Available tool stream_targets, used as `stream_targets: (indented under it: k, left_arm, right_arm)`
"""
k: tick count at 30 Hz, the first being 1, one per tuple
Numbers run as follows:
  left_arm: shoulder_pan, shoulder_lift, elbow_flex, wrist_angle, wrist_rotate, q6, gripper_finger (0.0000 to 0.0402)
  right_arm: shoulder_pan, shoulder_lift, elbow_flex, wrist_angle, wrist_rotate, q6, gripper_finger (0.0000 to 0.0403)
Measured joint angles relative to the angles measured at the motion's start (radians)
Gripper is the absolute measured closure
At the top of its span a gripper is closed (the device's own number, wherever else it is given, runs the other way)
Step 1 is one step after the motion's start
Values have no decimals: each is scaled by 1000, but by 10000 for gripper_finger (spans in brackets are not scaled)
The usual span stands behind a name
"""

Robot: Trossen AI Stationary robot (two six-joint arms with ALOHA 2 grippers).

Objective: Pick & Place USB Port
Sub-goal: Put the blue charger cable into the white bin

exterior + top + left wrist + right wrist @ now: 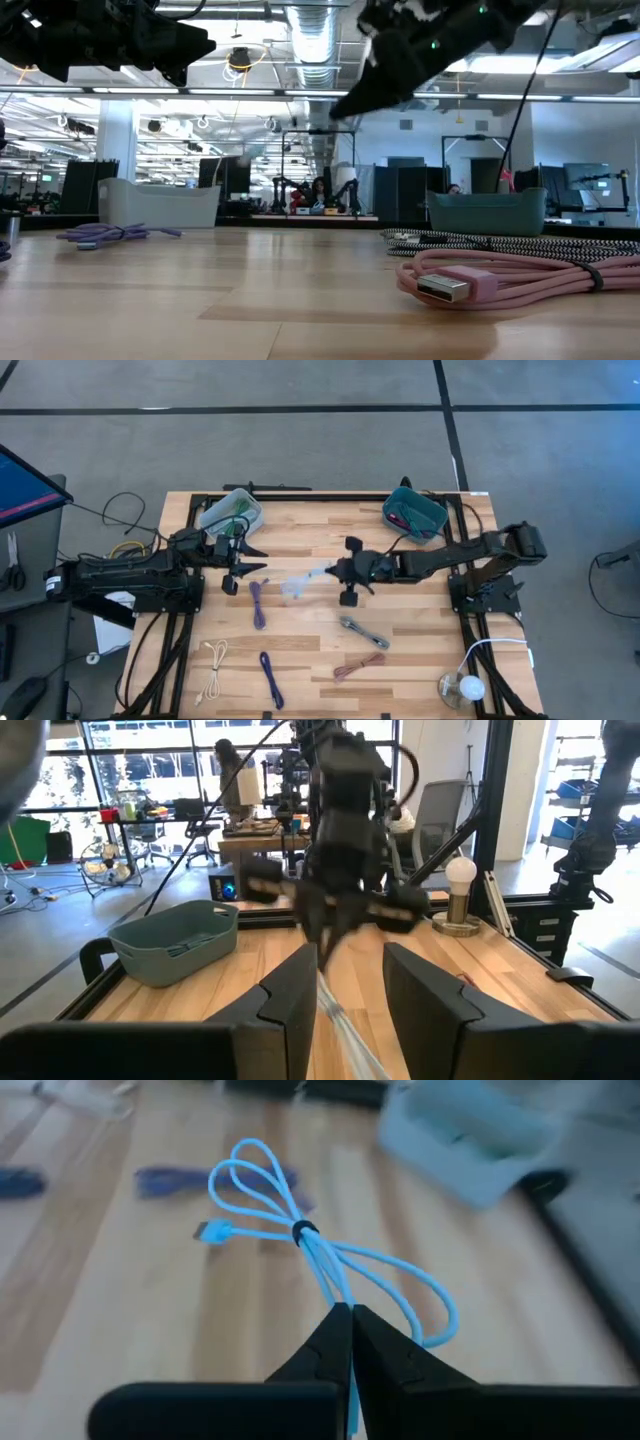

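A light blue USB cable (300, 1240), coiled in loops and bound by a dark tie, is in my right gripper (350, 1320), which is shut on it. In the high view this gripper (340, 572) is over the table's middle, with the cable (300, 582) stretching left of it. My left gripper (243, 565) is open and hovers a short way left of the cable, touching nothing. In the left wrist view its open fingers (345, 990) face the right gripper (335, 910) and the cable strands (345, 1020). My right gripper pinches the cable's loops near one end of the bundle (338, 1295) between its two shut fingers. The fingers come from the table's right, slanting down. The tie (298, 1232) and the plug (210, 1232) reach out beyond the fingertips, above the table.
On the table lie a purple cable (258, 603), a braided cable (362, 632), a pink cable (358, 665), a dark blue cable (270, 678) and a white cable (213, 665). A clear bin (232, 510) and a teal bin (413, 512) stand at the far edge. A light bulb (460, 688) is near right.
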Motion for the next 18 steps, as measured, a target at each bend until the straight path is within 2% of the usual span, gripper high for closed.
stream_targets:
  k: [6, 10, 18]
  left_arm:
    - [0, 51, 0, -1, -6, -3, 284]
    - [0, 95, 0, 0, -46, -1, 284]
    - [0, 139, 0, 23, -50, -3, 284]
  right_arm:
    - [-38, -71, 0, -6, 30, -42, 403]
    - [-60, -67, 0, 3, 34, -51, 403]
    - [-77, -68, 0, 78, 59, -112, 403]
